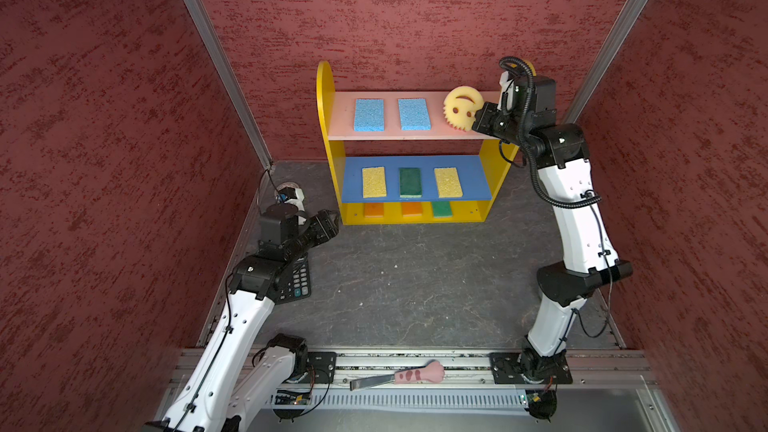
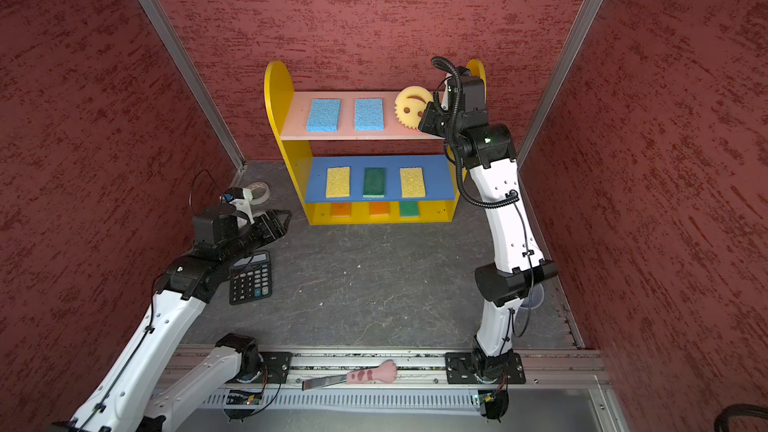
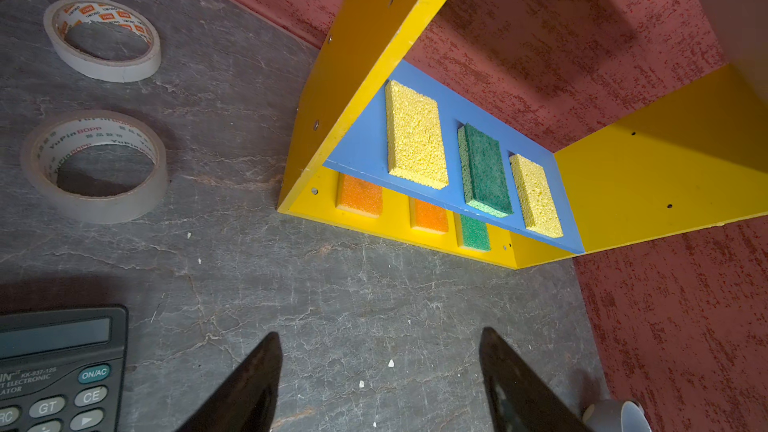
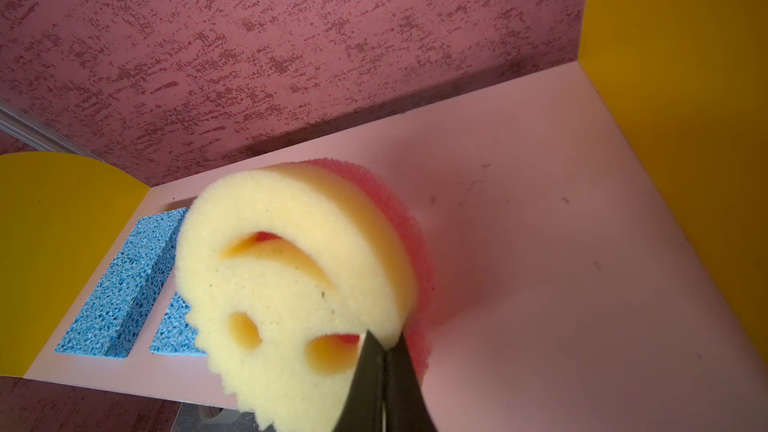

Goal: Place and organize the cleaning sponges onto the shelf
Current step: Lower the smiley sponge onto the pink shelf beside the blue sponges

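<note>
Your right fingers (image 4: 365, 376) pinch the tilted smiley sponge (image 1: 462, 106) by its rim at the shelf's (image 1: 326, 89) upper right end; your left fingers (image 3: 249, 384) stand spread.

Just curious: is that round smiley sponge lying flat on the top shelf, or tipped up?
Tipped up: the smiley sponge tilts steeply above the pink board, its rim pinched in the right gripper.

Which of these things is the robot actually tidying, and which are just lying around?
Part of the job: shelf; smiley sponge, pinched in the right gripper; blue sponges, yellow sponges, green sponges and orange sponges lying on the shelf boards.
Just lying about: calculator; tape rolls; pink paw-handled tool.
</note>
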Controlling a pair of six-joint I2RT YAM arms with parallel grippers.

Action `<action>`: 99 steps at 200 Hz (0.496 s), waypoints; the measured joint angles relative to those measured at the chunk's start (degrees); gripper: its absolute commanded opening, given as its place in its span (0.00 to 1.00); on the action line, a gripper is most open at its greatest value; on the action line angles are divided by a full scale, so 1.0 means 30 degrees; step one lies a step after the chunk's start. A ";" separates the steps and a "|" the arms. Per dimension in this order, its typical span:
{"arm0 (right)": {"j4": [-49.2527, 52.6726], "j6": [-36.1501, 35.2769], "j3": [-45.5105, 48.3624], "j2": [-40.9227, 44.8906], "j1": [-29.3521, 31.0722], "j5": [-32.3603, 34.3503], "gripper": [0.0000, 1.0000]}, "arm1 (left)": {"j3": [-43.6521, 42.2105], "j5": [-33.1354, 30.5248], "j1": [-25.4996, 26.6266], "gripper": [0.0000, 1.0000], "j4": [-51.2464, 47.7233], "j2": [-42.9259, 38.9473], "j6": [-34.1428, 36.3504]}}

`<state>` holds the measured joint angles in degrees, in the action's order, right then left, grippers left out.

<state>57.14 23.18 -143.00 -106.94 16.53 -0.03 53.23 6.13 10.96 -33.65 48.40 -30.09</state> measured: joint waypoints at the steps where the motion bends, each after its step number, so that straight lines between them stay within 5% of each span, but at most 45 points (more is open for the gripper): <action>1: -0.0007 0.0007 0.0000 0.0000 0.0000 0.0000 0.14 | 0.0000 0.0000 0.0000 0.75 0.0000 0.0000 0.0000; 27: -0.0066 0.0080 0.0117 -0.0117 -0.0080 -0.0015 0.26 | 0.0000 0.0007 -0.0036 0.75 0.0000 0.0000 0.0000; 99: -0.0656 0.0277 0.0197 -0.0619 -0.0175 -0.0015 0.28 | 0.0000 0.0233 -0.0240 0.75 0.0015 0.0080 -0.0007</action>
<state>55.18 24.01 -142.41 -108.79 16.01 -0.08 53.23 6.83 10.24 -33.61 48.64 -30.11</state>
